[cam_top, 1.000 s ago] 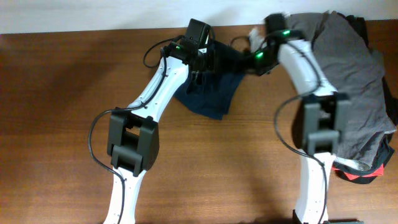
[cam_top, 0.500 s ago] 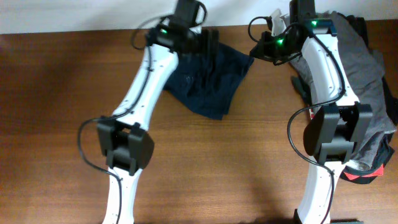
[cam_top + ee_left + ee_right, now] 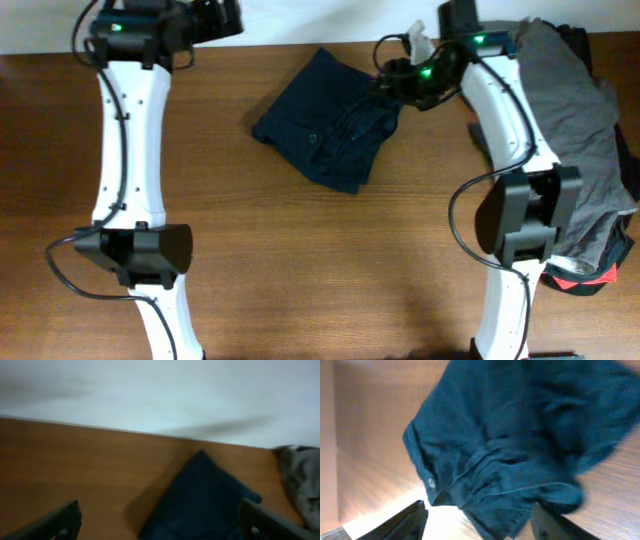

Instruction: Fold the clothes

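Observation:
The clothes, dark navy shorts [image 3: 330, 125], lie in a folded bundle on the wooden table [image 3: 300, 260] at the back middle. My right gripper [image 3: 392, 82] hovers at their right edge. In the right wrist view its jaws [image 3: 480, 525] stand apart, with the shorts' [image 3: 520, 435] rumpled waistband and its button lying between the fingers. My left gripper [image 3: 228, 18] is up at the back left, away from the shorts. In the left wrist view it [image 3: 160, 530] is wide open and empty, with the shorts [image 3: 205, 495] lying ahead of it.
A grey garment [image 3: 580, 120] is heaped along the right side of the table, also showing as the grey garment [image 3: 300, 475] in the left wrist view. A red-and-black item [image 3: 580, 282] lies under its front end. The white wall [image 3: 160, 395] runs behind the table's back edge.
My left arm has swung back and far to the left, off the shorts. My right gripper has opened and let the shorts' edge drop; they now lie flatter and further left.

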